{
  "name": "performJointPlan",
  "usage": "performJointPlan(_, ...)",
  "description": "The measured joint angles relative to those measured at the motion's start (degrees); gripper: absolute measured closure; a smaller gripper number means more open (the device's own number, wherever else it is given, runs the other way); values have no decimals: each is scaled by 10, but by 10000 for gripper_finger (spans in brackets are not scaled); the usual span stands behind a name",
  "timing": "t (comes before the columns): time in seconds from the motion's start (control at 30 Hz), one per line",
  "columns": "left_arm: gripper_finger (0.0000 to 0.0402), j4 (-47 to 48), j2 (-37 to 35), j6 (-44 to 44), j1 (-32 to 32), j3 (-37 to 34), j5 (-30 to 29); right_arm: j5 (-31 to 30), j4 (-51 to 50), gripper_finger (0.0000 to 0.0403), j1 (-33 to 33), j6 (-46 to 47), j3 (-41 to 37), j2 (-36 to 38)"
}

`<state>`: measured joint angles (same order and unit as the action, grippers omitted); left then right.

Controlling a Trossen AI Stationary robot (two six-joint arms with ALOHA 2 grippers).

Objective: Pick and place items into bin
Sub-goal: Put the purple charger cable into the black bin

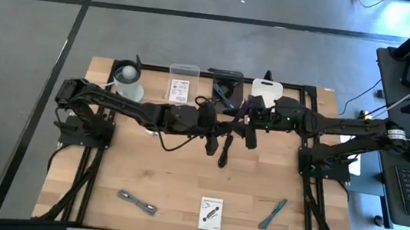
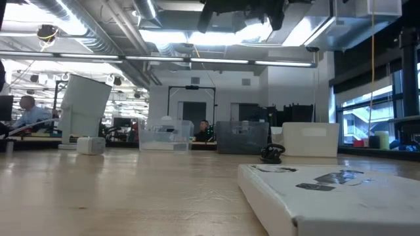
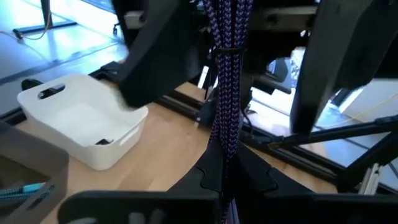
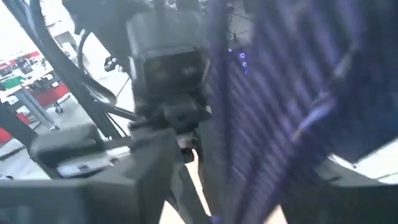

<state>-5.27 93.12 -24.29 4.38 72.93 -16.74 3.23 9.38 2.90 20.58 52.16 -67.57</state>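
Observation:
A purple cable, a long braided bundle (image 3: pixel 225 93), is up in the air over the table's middle. My left gripper (image 1: pixel 213 131) is shut on it. My right gripper (image 1: pixel 249 132) faces it from the right, open. Its two fingers (image 3: pixel 155 59) stand on either side of the bundle, and I cannot tell whether they touch it. A white card (image 1: pixel 211 213), a grey strip (image 1: pixel 137 202) and a teal tool (image 1: pixel 273 213) lie flat near the table's near edge. A second white card (image 1: pixel 179 89) sits in a clear bin. No black stick shows. My left gripper pinches the cable bundle between its two fingers near one end (image 3: pixel 221 158). The fingers lie across the strands. The bundle is lifted clear of the table and runs straight away from the fingers, bound by a thin tie (image 3: pixel 227 51) farther along.
Bins line the far edge: a round white tub (image 1: pixel 127 81), a clear bin (image 1: pixel 184 72), a dark bin (image 1: pixel 228 77) and a white bin (image 1: pixel 268 87). A small black thing (image 2: pixel 272 153) lies before the white bin. People sit in the room beyond.

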Motion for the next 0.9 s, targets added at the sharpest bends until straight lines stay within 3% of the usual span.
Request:
performJointPlan(0.27,387,12,-3,-3,-2,0,-17,-1,-17,375,9,-23,1,0)
performJointPlan(0.3,383,13,-3,-4,-3,0,-17,-2,-18,385,10,-29,1,0)
performJointPlan(0.57,307,57,-7,-6,-22,0,-12,-1,-26,392,31,-31,2,0)
performJointPlan(0.77,274,193,-58,11,-44,0,-18,-1,-58,393,79,2,5,0)
performJointPlan(0.9,281,314,-101,49,-47,0,-40,-1,-150,393,122,6,70,-30)
